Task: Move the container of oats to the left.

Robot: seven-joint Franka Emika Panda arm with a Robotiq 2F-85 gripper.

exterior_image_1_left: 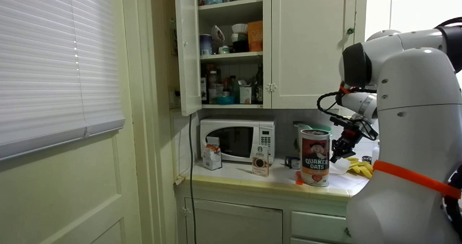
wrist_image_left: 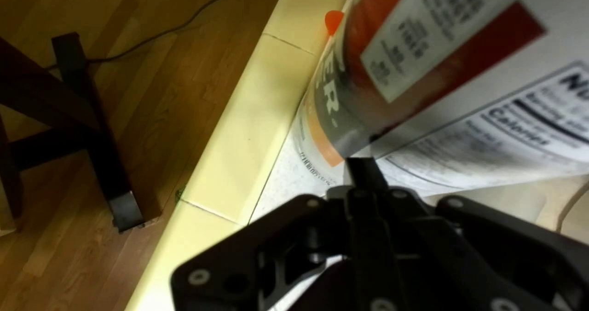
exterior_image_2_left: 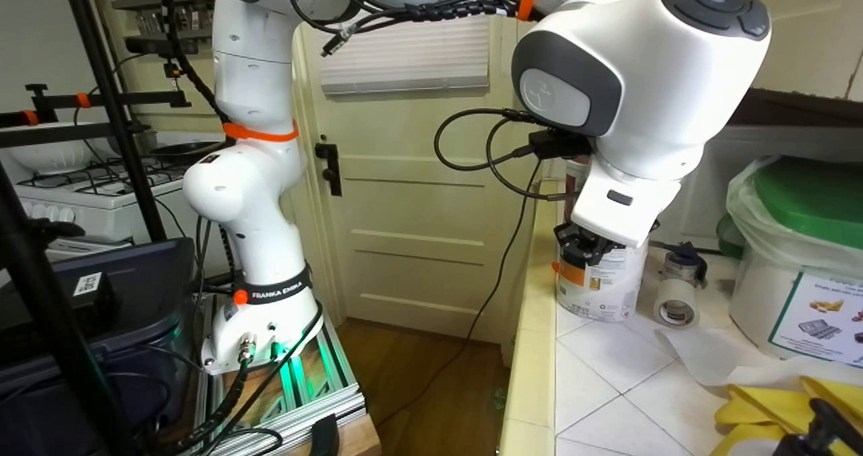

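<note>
The container of oats (exterior_image_1_left: pixel 315 159) stands upright near the counter's front edge in an exterior view, with its red label front showing. In an exterior view the container (exterior_image_2_left: pixel 610 291) is partly hidden behind my wrist and gripper. My gripper (exterior_image_1_left: pixel 335 159) is at the container's side, about halfway up its body. In the wrist view the black fingers (wrist_image_left: pixel 362 164) are together with nothing between them. Their tips are in front of the container's wall (wrist_image_left: pixel 441 118). They look very close to it or touching; I cannot tell which.
A coffee box (exterior_image_1_left: pixel 260 161) and a white bag (exterior_image_1_left: pixel 212 153) stand before the microwave (exterior_image_1_left: pixel 234 137). Tape rolls (exterior_image_2_left: pixel 676 302), a green-lidded bin (exterior_image_2_left: pixel 775 294) and yellow gloves (exterior_image_2_left: pixel 768 405) are also on the counter. The yellow counter edge (wrist_image_left: pixel 248 131) runs close beside the container.
</note>
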